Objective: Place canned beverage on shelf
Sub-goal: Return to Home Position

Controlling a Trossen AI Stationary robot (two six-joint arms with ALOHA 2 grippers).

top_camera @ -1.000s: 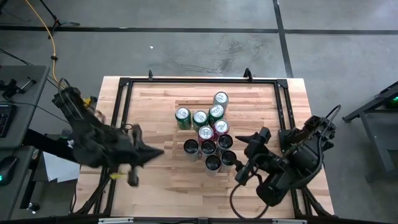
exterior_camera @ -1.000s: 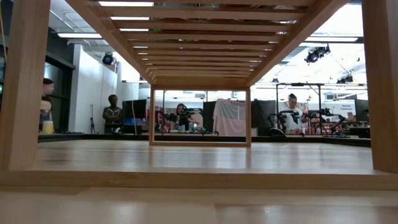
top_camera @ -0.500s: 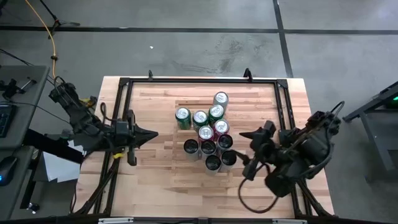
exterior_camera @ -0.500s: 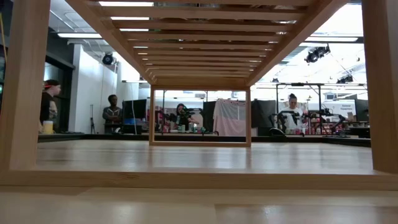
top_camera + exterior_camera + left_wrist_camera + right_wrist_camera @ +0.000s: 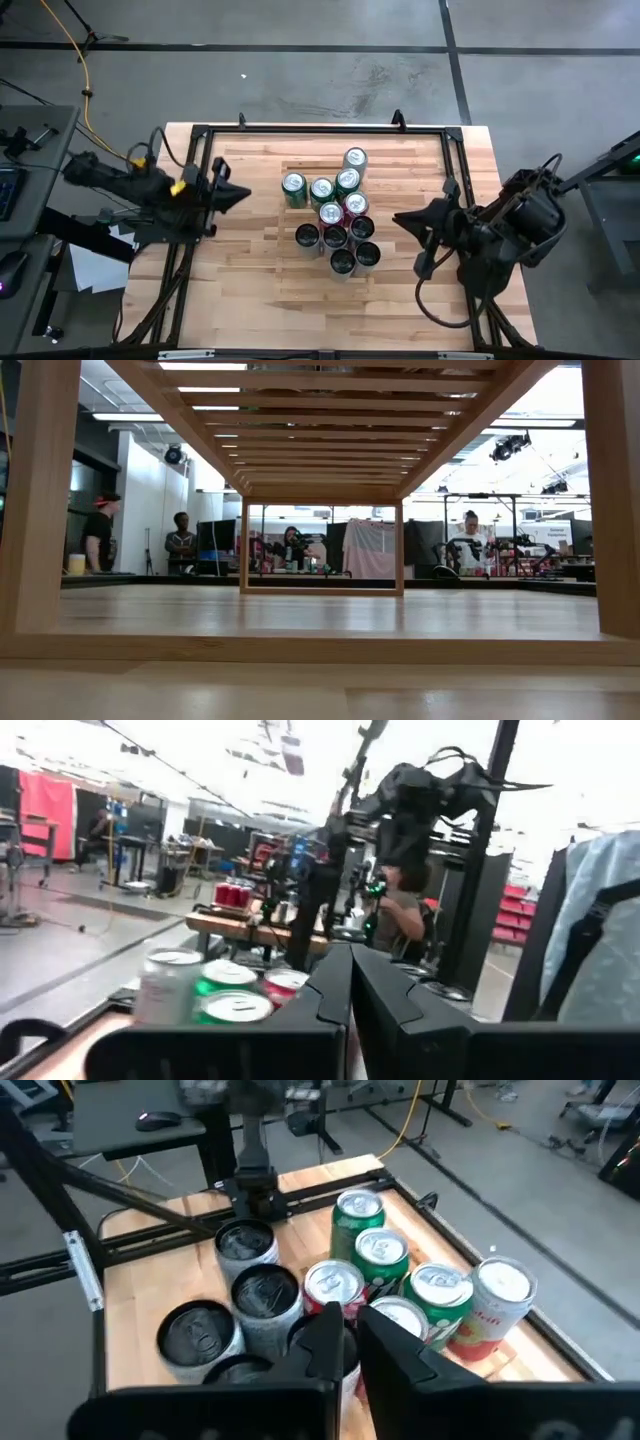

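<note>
Entry, both arms: I am drawing them back off the work. My left claw [image 5: 235,195], which was reaching in over the left part of the desk [image 5: 480,170] a second ago, is now sitting out at the desk's left edge. My right claw [image 5: 403,218] is likewise retreating to the right edge. Both are clenched and carrying nothing, with the fingertips nearly meeting in each wrist view. Entry, cans [image 5: 335,215]: they are standing upright in one tight cluster at the middle of the shelf [image 5: 400,165], green and red tops toward the far side and dark tops toward the near side. None is shifting as I withdraw. I am judging from this that the placing is finished and only the retreat to rest is left. Entry, room: a person [image 5: 100,532] at far left is walking rightward. Entry, not verifiable: the low view is showing only the slats from beneath, so no can or arm appears there. My right fingers are covering the nearest cans in the right wrist view. Labels are not showing from above, so brand and row alignment are staying uncertain.
</note>
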